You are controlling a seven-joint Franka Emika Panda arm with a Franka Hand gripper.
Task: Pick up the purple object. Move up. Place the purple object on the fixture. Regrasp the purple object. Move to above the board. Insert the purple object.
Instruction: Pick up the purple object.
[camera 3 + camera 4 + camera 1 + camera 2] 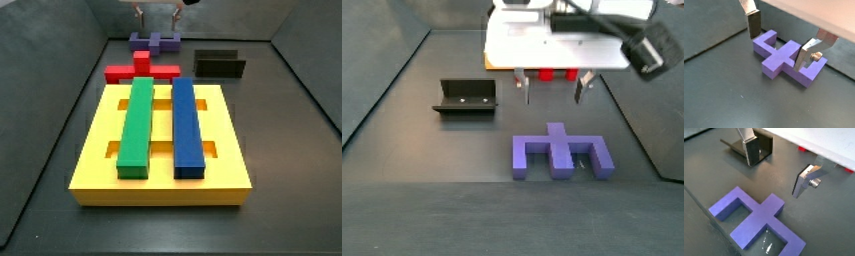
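Here, the matte purple notched block (560, 155) lies flat on the grey floor, with the two-finger gripper (552, 91) hovering just above it, jaws spread and empty. The small black box-like fixture (465, 97) stands nearby, its recess empty; the thick yellow slotted board (94, 160) holds a green bar (136, 125) and a dark-blue bar (186, 125).

On the dark grey desk (54, 130) lies one matte purple notched block (560, 155). There is one red cross-shaped block (140, 70), one black L-shaped fixture (465, 97) and one thick yellow slotted board (163, 172), which carries one long green bar (138, 124) and one long dark-blue bar (187, 125). One tool (552, 92) with two silver fingers (753, 24) hangs above the purple block.
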